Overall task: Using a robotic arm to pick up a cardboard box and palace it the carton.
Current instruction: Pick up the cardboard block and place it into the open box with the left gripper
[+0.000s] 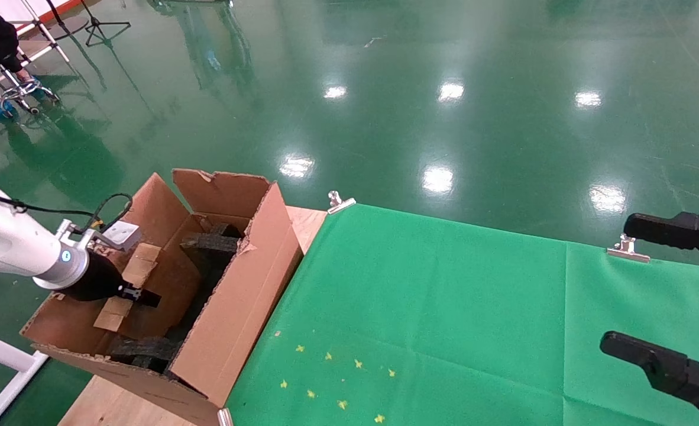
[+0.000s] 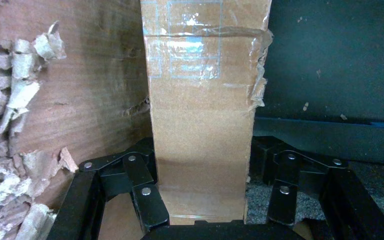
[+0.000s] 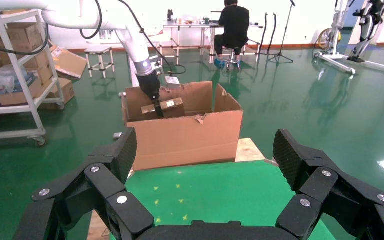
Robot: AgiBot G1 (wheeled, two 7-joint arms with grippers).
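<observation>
Left gripper (image 1: 148, 297), on the robotic arm (image 1: 12, 245), pinched the cardboard box (image 1: 126, 278) inside the carton (image 1: 231, 313), near its left wall, beside black foam blocks (image 1: 207, 248). Right gripper (image 1: 633, 284) hung spread over green cloth (image 1: 444, 307), far right.

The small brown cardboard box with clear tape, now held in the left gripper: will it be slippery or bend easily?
The small flat brown cardboard box probably stays stiff: it keeps straight edges between the left gripper's fingers. Its shiny clear tape may be slippery, but the fingers seem to press plain cardboard. Being flat and square-edged, it should not roll once released into the large brown carton.
</observation>
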